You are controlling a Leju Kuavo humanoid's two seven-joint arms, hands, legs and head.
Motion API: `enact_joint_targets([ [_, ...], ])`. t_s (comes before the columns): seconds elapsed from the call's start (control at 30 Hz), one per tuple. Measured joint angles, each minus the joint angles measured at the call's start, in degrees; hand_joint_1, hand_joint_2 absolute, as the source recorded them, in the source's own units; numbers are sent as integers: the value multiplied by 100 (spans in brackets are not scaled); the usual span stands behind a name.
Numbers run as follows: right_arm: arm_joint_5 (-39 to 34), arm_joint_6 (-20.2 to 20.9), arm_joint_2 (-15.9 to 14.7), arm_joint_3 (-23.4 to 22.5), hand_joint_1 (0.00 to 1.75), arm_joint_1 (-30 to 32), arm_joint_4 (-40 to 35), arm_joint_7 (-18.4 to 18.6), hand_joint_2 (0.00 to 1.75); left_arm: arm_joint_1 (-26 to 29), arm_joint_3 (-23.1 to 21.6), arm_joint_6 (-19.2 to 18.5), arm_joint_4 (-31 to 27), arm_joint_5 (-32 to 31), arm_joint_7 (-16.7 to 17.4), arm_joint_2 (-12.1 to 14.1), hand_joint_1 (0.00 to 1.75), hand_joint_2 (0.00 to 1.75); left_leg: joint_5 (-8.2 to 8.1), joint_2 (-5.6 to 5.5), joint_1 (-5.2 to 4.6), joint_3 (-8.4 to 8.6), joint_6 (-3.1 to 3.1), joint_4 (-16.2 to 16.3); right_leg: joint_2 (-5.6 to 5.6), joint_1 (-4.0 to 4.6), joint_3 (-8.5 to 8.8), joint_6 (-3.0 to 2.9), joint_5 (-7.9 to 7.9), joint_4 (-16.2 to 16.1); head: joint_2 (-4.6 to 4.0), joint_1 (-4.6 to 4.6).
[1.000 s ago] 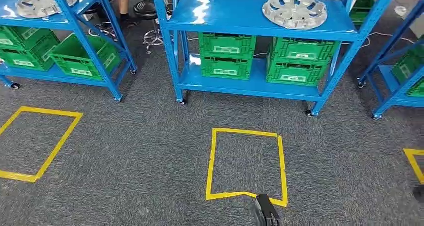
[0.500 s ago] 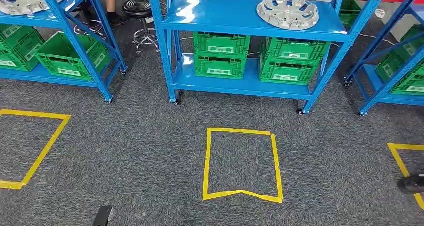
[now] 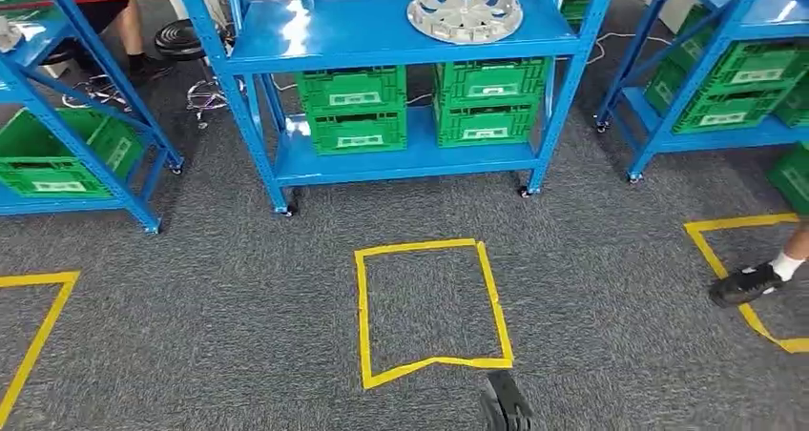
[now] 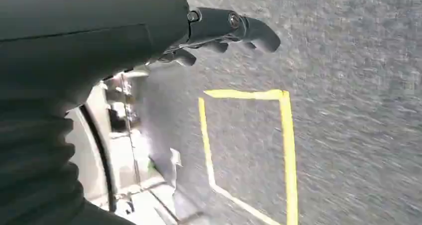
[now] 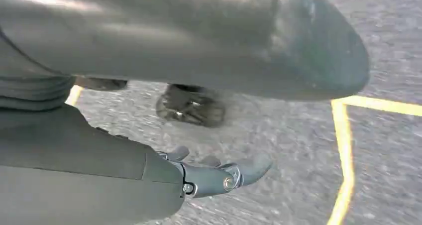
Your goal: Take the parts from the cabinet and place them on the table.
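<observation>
Left hand: the left hand (image 4: pixel 219 33) hangs beside the body over grey carpet, fingers loosely extended and apart, grasping nothing.
Right hand: the right hand (image 5: pixel 214 175) also hangs low over the carpet, fingers stretched out with gaps between them, empty.
Floor under the hands: a yellow tape square (image 3: pixel 431 309) lies on the carpet (image 3: pixel 238 288) just ahead of the robot, between it and the cabinet.
Cabinet: the blue cabinet (image 3: pixel 401 159) stands on castors beyond the square, well out of reach of the hanging arms.
Part: the silver wheel-cover part (image 3: pixel 465 10) lies flat on the cabinet's top shelf, toward its right side, untouched.
Crates: green crates (image 3: pixel 420 107) are stacked on the lower shelf beneath the part.
Bystanders: a person's shoe (image 3: pixel 746 282) rests on the tape of a neighbouring square at the right; a person's leg and a stool (image 3: pixel 181 38) stand behind the racks at upper left.
Step in hand: judged to be the approach on foot, with no reach begun.
Risk, stance: stopping off-centre in the square would probably leave the part too far right for a square two-handed grasp.
Risk, uprights: the blue posts flank the shelf opening, so a wide arm lift could clip one and roll the cabinet on its castors.
Risk, part: the cover is broad, thin and smooth, so a one-sided grip may let it tilt and slide off.
Risk, person: the foot nearby could be in the way of a sidestep.
</observation>
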Motion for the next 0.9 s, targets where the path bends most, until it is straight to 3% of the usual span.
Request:
enact_joint_targets([
  [0.03,0,0,0,0,0,76,20,9,0,-88,0,0,-31,0,-7,7,0,175,292,-27,1,233,8,-523,33,-7,13,15,-8,1,0,0],
  [0.07,0,0,0,0,0,181,81,18,0,-197,0,0,-116,0,-13,7,0,175,537,-151,18,521,9,-1119,46,-14,24,39,-18,6,0,-2],
  [0.1,0,0,2,0,0,308,182,24,0,-351,0,0,-244,0,-18,-4,0,175,523,-278,-21,636,27,-1240,47,16,-32,83,-38,10,0,-6],
  [0.13,0,0,2,2,0,443,334,24,0,-478,0,0,-382,0,-31,-11,0,175,551,-218,-7,621,93,-1298,57,22,-22,116,-58,21,0,16],
  [0.23,0,2,15,2,0,963,886,24,0,-971,-2,0,-958,0,-31,-24,0,175,557,-134,-35,606,206,-1300,110,5,-27,214,-31,-17,0,16],
  [0.27,0,2,15,2,0,1122,1067,24,0,-1134,-9,0,-1159,0,-31,-53,0,175,590,-96,-7,606,259,-1331,-3,-3,-31,232,-63,49,0,15],
  [0.3,0,2,15,2,0,1284,1238,24,0,-1296,-11,0,-1367,0,-33,-48,0,175,587,-90,-8,602,275,-1331,-256,11,-123,260,-206,246,0,53],
  [0.33,0,2,15,2,0,1416,1459,24,0,-1435,-9,0,-1562,0,-31,-46,0,175,582,-69,-10,596,308,-1330,-385,5,-329,283,-448,638,0,79],
  [0.4,0,2,13,2,0,1624,1791,26,0,-1647,-9,0,-1886,0,-31,-42,0,175,572,-2,-23,582,321,-1321,-433,-5,-808,306,-869,1576,0,74],
  [0.43,0,2,13,2,0,1712,1913,29,0,-1719,-9,0,-1992,0,-31,-37,0,175,567,30,-25,569,322,-1314,-434,-7,-959,311,-927,1866,0,74],
  [0.47,0,2,13,2,0,1768,1981,31,0,-1756,-9,0,-2062,0,-31,-35,0,175,559,57,-25,574,320,-1313,-436,-9,-955,310,-838,1846,0,74],
  [0.5,0,2,13,2,0,1796,1998,31,0,-1756,-9,0,-2081,0,-31,-37,0,175,549,89,-25,580,314,-1313,-445,-9,-812,300,-632,1554,0,79],
  [0.53,0,2,13,2,0,1750,1991,22,0,-1712,-9,0,-2068,0,-31,-37,0,175,535,143,-25,600,295,-1313,-504,-4,-529,279,-355,995,0,77],
  [0.57,0,2,11,2,0,1658,1941,18,0,-1634,-11,0,-2006,0,-29,-42,0,175,519,213,-25,622,279,-1313,-623,2,-217,254,-137,423,0,77],
  [0.6,0,2,9,2,0,1530,1842,11,0,-1551,-11,0,-1917,0,-24,-42,0,175,501,286,-46,669,255,-1304,-911,27,-22,198,-86,33,0,77],
  [0.63,2,2,7,2,0,1354,1687,4,0,-1375,-11,0,-1755,0,-4,-39,0,175,444,375,-70,649,209,-1304,-928,28,8,208,-56,22,0,55],
  [0.73,2,0,9,4,0,899,1186,0,0,-959,-24,0,-1221,0,-2,-50,0,175,417,574,-38,753,125,-1345,-695,58,-38,121,-78,41,0,50],
  [0.77,2,0,9,2,0,738,1005,0,0,-788,-24,0,-1071,0,2,-48,0,175,392,536,-36,769,78,-1318,-620,2,14,68,-24,-16,0,50],
  [0.8,2,-2,4,2,0,591,812,-2,0,-639,-26,0,-880,0,-5,-52,0,175,307,288,-29,736,40,-1210,-568,-9,24,57,-12,-26,0,39],
  [0.83,2,-2,-2,0,0,436,620,0,0,-487,-26,0,-668,0,-9,-57,0,175,80,121,-21,589,30,-901,-492,-11,12,35,-10,-25,0,24],
  [0.9,2,0,0,2,0,155,230,-2,0,-199,-26,0,-248,0,-2,-31,0,175,-366,28,-17,135,3,19,-320,-8,-17,10,-1,-2,0,22],
])
